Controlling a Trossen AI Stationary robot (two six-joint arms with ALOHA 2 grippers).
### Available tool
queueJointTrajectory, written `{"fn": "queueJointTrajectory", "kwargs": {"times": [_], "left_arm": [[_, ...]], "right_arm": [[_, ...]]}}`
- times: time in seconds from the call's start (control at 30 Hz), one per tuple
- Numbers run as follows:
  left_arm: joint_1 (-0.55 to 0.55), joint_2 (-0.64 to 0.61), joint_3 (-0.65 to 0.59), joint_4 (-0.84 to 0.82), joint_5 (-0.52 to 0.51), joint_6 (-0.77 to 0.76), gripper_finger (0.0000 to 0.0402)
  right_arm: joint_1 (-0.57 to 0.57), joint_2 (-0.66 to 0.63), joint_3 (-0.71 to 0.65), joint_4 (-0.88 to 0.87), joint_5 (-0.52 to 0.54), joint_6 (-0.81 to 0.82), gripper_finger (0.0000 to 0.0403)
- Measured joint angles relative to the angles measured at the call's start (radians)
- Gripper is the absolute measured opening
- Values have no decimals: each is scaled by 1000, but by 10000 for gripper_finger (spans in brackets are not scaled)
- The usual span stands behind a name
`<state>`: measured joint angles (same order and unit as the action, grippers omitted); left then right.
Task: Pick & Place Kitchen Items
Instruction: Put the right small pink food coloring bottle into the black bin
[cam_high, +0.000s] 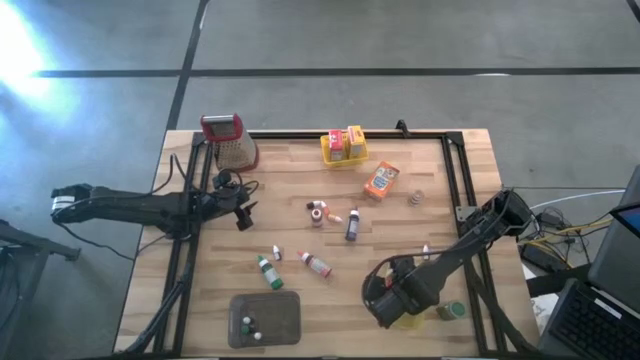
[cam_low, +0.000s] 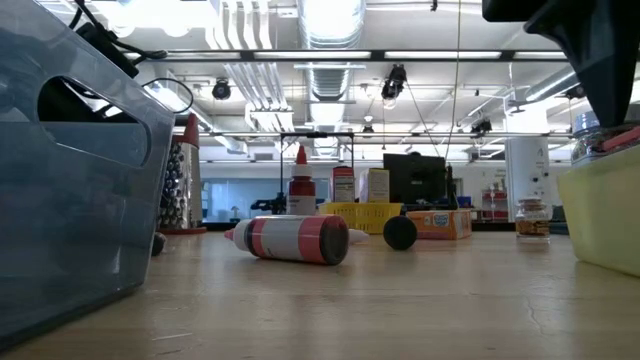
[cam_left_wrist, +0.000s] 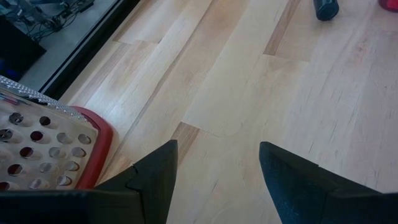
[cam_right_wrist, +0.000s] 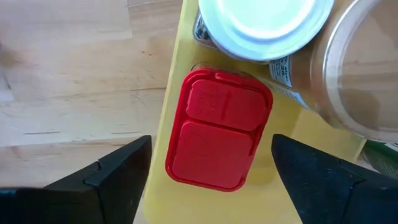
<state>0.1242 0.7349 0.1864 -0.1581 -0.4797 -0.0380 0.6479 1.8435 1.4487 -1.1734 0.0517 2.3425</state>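
My right gripper (cam_high: 392, 300) hangs pointing down over a yellow basket (cam_high: 412, 320) at the table's near right. In the right wrist view my right gripper (cam_right_wrist: 211, 142) is open, its fingers either side of a red block (cam_right_wrist: 219, 138) in the basket (cam_right_wrist: 163, 124), apart from it. A white-lidded jar (cam_right_wrist: 264, 25) and another jar (cam_right_wrist: 364, 68) stand next to the block. My left gripper (cam_high: 243, 212) waits open above the bare wood at the left, near the grater (cam_left_wrist: 43, 146). Small bottles (cam_high: 315, 263) lie on their sides mid-table.
A second yellow basket (cam_high: 343, 148) with boxes stands at the far edge, with an orange box (cam_high: 381, 180) and a small jar (cam_high: 416, 198) nearby. A grey tray (cam_high: 264, 318) with two small items sits at the near edge. A red-banded bottle (cam_low: 295, 238) lies near the low camera.
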Motion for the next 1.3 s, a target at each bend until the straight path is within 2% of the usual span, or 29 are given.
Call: {"fn": "queueJointTrajectory", "kwargs": {"times": [0.2,0.37,0.53,0.83,1.03,1.3], "left_arm": [[0,0,0,0,0,0,232],[0,0,0,0,0,0,232],[0,0,0,0,0,0,232],[0,0,0,0,0,0,232],[0,0,0,0,0,0,232],[0,0,0,0,0,0,232]], "right_arm": [[-1,-6,5,-2,0,2,342],[-9,-17,47,-19,4,-20,335],[-32,-18,117,-67,113,-86,309],[-128,-18,169,-69,343,-441,263],[-212,-16,169,-73,350,-669,239],[-308,-17,168,-91,349,-866,210]]}}
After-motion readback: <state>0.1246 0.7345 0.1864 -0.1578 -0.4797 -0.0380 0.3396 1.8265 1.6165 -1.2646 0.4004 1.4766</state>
